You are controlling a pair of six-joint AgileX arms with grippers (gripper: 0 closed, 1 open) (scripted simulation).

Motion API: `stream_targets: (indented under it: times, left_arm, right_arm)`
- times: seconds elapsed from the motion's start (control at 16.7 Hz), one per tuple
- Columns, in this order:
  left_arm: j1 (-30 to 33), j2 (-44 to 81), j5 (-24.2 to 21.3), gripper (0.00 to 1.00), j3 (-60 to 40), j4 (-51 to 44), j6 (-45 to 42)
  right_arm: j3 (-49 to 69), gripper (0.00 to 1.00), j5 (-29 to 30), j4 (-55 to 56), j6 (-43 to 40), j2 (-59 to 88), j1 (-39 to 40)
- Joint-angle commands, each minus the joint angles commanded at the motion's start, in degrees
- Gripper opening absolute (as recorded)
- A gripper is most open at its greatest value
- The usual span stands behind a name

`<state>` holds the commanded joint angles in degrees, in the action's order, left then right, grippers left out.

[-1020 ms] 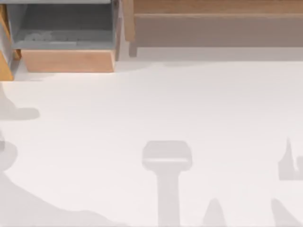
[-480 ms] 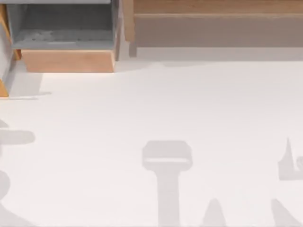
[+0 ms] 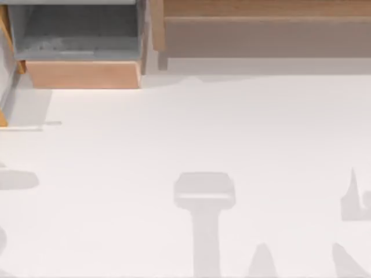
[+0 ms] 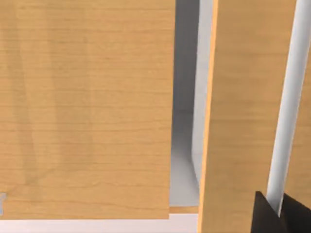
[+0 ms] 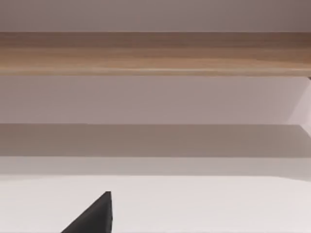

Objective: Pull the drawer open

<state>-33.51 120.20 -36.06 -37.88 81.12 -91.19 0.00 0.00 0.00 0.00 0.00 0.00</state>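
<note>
An open grey compartment sits at the table's back left in the top view. Its light orange-tan front board faces the table's front, and its grey inside (image 3: 81,29) shows from above between grey side walls. In the left wrist view a light wood board (image 4: 87,107) stands close up, beside a grey gap (image 4: 184,121) and a second wood panel (image 4: 243,111). A dark tip of my left gripper (image 4: 279,218) shows by that panel. A dark tip of my right gripper (image 5: 95,216) hangs over the white table.
A much wider wooden unit (image 3: 261,35) with a brownish-grey face runs along the back right; the right wrist view faces it (image 5: 155,53). The white table (image 3: 191,133) spreads in front, crossed by grey arm shadows. A thin orange-tan piece (image 3: 3,117) of the drawer's front sits at the left edge.
The orange-tan piece at the top view's left edge has shrunk and slid toward the front. The shadows at the left edge drifted forward. The drawer's front board has come forward.
</note>
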Motion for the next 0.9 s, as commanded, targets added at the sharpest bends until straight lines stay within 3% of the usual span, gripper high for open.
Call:
stream_targets:
  times: [0.36,0.6,0.9]
  left_arm:
    - [-5.3,-3.4,-5.2,0.00,9.9,5.0,-0.2]
    - [-5.4,-3.6,-5.4,0.00,10.0,5.2,-0.2]
    - [-5.4,-3.6,-5.4,0.38,10.0,5.2,-0.2]
  right_arm:
    - [0.0,1.00,0.0,0.0,0.0,0.0,0.0]
    - [0.0,1.00,0.0,0.0,0.0,0.0,0.0]
    - [0.0,1.00,0.0,0.0,0.0,0.0,0.0]
